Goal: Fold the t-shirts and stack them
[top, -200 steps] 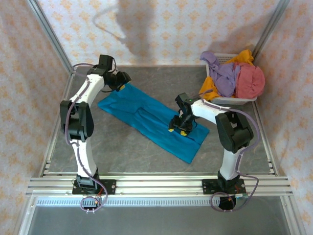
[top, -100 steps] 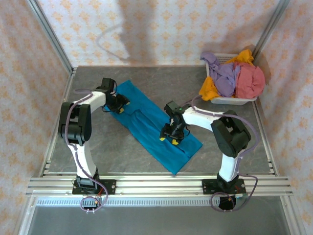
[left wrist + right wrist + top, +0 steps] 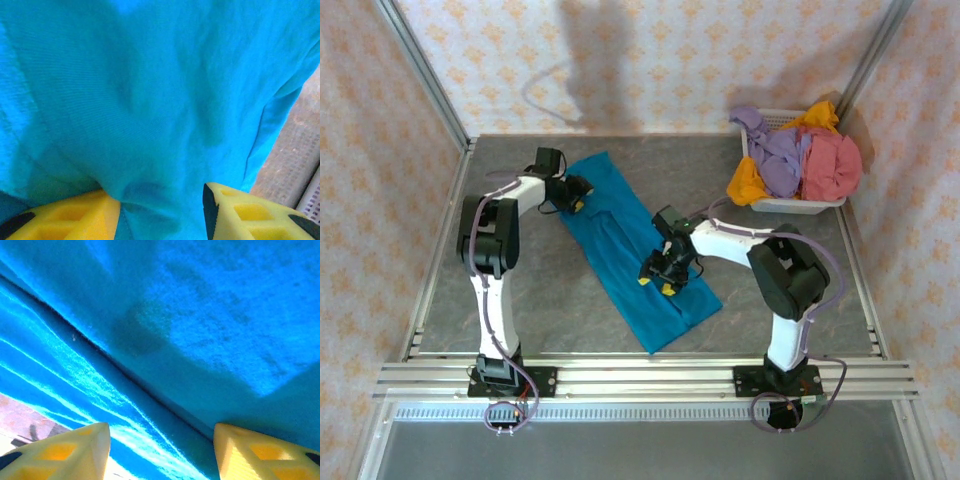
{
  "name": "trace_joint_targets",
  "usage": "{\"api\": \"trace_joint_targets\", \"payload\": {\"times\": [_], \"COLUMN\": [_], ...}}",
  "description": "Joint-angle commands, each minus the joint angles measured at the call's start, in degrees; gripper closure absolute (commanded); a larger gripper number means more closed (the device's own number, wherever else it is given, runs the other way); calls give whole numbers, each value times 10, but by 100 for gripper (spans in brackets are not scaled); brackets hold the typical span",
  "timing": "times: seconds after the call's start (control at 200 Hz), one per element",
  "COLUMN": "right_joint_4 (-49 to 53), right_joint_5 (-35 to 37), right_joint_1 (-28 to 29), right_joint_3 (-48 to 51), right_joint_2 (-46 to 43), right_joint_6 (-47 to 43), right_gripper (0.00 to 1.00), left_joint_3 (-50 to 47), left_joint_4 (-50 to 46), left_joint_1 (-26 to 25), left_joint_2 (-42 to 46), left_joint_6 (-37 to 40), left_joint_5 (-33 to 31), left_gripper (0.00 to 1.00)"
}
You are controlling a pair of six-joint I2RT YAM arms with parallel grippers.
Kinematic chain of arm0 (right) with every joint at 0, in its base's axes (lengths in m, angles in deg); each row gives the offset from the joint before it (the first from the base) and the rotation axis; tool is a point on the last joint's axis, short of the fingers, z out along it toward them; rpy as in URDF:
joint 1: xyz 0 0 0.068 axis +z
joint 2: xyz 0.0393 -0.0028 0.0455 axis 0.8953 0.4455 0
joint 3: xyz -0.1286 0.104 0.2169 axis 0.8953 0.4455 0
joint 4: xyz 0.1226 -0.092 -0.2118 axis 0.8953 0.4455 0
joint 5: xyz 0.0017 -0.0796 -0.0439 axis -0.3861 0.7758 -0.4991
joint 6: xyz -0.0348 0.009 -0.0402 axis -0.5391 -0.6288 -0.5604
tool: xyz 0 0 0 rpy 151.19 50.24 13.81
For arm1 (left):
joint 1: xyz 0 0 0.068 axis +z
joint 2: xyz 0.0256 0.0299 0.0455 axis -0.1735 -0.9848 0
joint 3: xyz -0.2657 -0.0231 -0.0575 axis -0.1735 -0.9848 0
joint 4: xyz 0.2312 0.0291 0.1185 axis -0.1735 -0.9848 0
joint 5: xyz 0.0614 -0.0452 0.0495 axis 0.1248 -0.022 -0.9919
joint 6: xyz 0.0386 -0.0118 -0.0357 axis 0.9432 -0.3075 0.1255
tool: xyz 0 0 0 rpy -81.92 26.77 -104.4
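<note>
Teal-blue t-shirt (image 3: 625, 250) swung steeper, nearer.

Robot test cell in a lab: aluminium-extrusion frame (image 3: 640, 378) along bottom edge, patterned fabric backdrop walls (image 3: 700, 60) across top, grey tabletop (image 3: 570, 310) at centre.

Top cam is evenly lit, pretty sharp, w/ a soft tall shadow on the back wall (image 3: 595, 60) so light prob comes from the front/above. Both wrist cams are way oversaturated; the teal-blue t-shirt (image 3: 150, 100) glows cyan and goes soft up close. Right wrist view has blown-out bright streaks lower left and a dark shadow band along a fold (image 3: 150, 390). Yellow fingertips (image 3: 75, 455) slightly blurry at the btm edge.
</note>
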Motion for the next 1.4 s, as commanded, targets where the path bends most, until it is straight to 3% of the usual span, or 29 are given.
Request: {"api": "trace_joint_targets", "payload": {"times": [0.0, 0.115, 0.35, 0.511, 0.676, 0.966, 1.136, 1.321, 1.396], "right_joint_4": [-71, -193, -120, -50, 57, 27, -1, -37, -75], "right_joint_5": [-38, -104, -59, -4, 56, 45, 21, -12, -31], "right_joint_1": [20, 36, 50, 50, 49, 49, 50, 65, 69], "right_joint_3": [0, -14, -106, -114, -128, -63, -46, -61, -59], "right_joint_2": [31, 61, 58, 20, 17, 30, 49, 76, 80], "right_joint_6": [69, 156, 136, 86, 14, 25, 41, 67, 93], "right_gripper": [43, 44, 44, 44, 44, 44, 44, 44, 44], "left_joint_3": [82, 205, 307, 269, 160, 11, 9, 90, 145], "left_joint_4": [-61, -168, -316, -331, -287, -199, -193, -248, -312], "left_joint_1": [-8, -14, -16, -16, -17, -35, -38, -38, -38], "left_joint_2": [-66, -109, -75, -15, 58, 87, 46, -20, -39], "left_joint_6": [24, 67, 161, 178, 162, 134, 135, 159, 191], "left_joint_5": [2, 39, -10, -15, -12, -14, -7, -14, -33], "left_gripper": [50, 50, 49, 49, 49, 48, 48, 47, 47]}}
